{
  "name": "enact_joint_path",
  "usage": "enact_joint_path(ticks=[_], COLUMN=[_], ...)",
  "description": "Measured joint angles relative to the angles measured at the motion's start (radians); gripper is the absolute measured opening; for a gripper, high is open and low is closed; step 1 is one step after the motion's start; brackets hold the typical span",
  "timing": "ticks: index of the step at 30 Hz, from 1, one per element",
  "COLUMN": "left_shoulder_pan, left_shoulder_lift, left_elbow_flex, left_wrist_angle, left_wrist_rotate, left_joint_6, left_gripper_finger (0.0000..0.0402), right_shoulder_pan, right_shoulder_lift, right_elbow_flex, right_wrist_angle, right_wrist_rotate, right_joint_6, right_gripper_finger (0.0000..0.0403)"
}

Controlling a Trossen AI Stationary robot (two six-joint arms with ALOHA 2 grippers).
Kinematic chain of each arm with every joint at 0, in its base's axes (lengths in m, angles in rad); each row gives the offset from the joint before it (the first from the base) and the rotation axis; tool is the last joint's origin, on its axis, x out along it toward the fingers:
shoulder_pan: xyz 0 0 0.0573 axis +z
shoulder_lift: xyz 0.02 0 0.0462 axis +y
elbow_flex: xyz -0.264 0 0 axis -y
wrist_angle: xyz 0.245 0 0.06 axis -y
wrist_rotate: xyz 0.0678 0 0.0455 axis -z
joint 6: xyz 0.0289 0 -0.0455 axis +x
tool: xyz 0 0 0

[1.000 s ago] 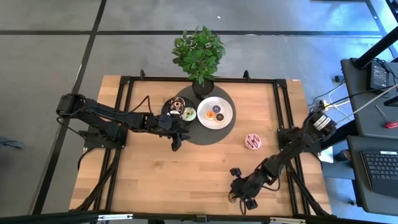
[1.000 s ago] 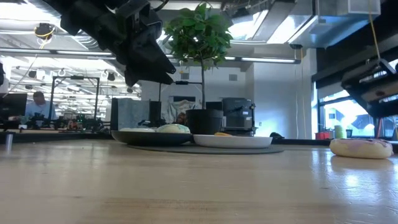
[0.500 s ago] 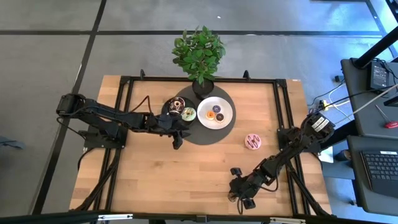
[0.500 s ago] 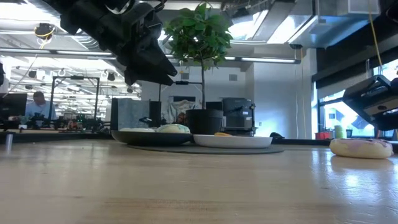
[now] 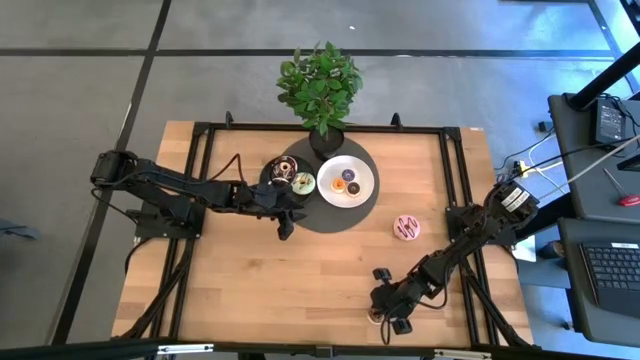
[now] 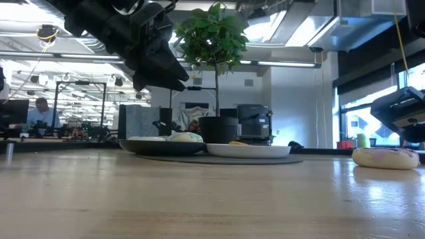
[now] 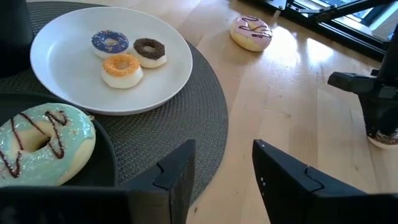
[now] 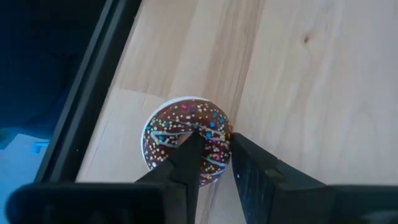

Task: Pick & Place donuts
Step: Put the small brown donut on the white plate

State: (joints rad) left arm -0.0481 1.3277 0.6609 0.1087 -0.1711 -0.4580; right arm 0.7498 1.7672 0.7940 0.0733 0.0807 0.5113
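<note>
The right gripper (image 8: 213, 163) had narrowed its still-parted fingers over the chocolate donut (image 8: 186, 138) directly beneath them at the table's near edge, one tip inside the ring; no pinch yet, so a pickup looked imminent. Farther off lay the pink donut (image 5: 407, 228). The left gripper (image 7: 222, 171), fingers spread, had stayed beside the black plate (image 7: 68, 81).

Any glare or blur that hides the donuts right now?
Low view: window glare on the table beside the pink donut, nearest tabletop soft. Left wrist view: bright patch near the same donut. Right wrist view: chocolate donut sharp and evenly lit, with the fingers blurred over it.
</note>
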Motion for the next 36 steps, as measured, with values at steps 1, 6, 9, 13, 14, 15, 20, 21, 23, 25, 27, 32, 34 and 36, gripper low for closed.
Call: enact_joint_path(ticks=[1,6,9,13,14,15,20,21,23,25,27,32,34,36], left_shoulder_pan=[0.000,0.000,0.000,0.000,0.000,0.000,-0.001,-0.002,-0.006,-0.011,-0.014,-0.017,-0.017,-0.017], left_shoulder_lift=[0.000,0.000,0.000,0.000,0.000,0.000,0.000,0.000,0.000,0.000,0.000,0.000,0.000,0.000], left_elbow_flex=[0.000,0.000,0.000,0.000,0.000,0.000,0.000,0.000,0.000,0.000,0.000,0.000,0.000,0.000], left_wrist_angle=[0.000,0.000,0.000,0.000,0.000,0.000,0.000,0.000,0.000,0.000,-0.001,-0.007,-0.008,-0.008], left_wrist_rotate=[0.000,0.000,0.000,0.000,0.000,0.000,0.001,0.004,0.006,0.006,0.007,0.008,0.008,0.008], left_joint_6=[0.000,0.000,0.000,0.000,0.000,0.000,0.015,0.025,0.053,0.074,0.092,0.105,0.105,0.105], left_gripper_finger=[0.0156,0.0156,0.0153,0.0154,0.0155,0.0156,0.0156,0.0155,0.0153,0.0153,0.0155,0.0157,0.0156,0.0154], right_shoulder_pan=[0.000,0.000,-0.001,-0.022,-0.036,-0.054,-0.183,-0.222,-0.310,-0.405,-0.504,-0.758,-0.840,-0.906], right_shoulder_lift=[0.000,0.000,-0.012,-0.078,-0.100,-0.123,-0.216,-0.230,-0.243,-0.244,-0.240,-0.210,-0.197,-0.175], right_elbow_flex=[0.000,0.000,-0.001,0.019,0.037,0.058,0.176,0.201,0.246,0.289,0.326,0.349,0.346,0.346], right_wrist_angle=[0.002,0.004,-0.002,-0.075,-0.121,-0.180,-0.464,-0.504,-0.566,-0.630,-0.662,-0.661,-0.658,-0.660], right_wrist_rotate=[0.000,0.001,0.001,0.014,0.037,0.070,0.236,0.235,0.233,0.235,0.229,0.114,0.079,0.052], right_joint_6=[-0.001,-0.001,-0.015,-0.065,-0.072,-0.080,-0.202,-0.237,-0.301,-0.368,-0.428,-0.546,-0.574,-0.599], right_gripper_finger=[0.0083,0.0040,0.0019,0.0013,0.0015,0.0018,0.0023,0.0022,0.0019,0.0016,0.0016,0.0015,0.0015,0.0015])
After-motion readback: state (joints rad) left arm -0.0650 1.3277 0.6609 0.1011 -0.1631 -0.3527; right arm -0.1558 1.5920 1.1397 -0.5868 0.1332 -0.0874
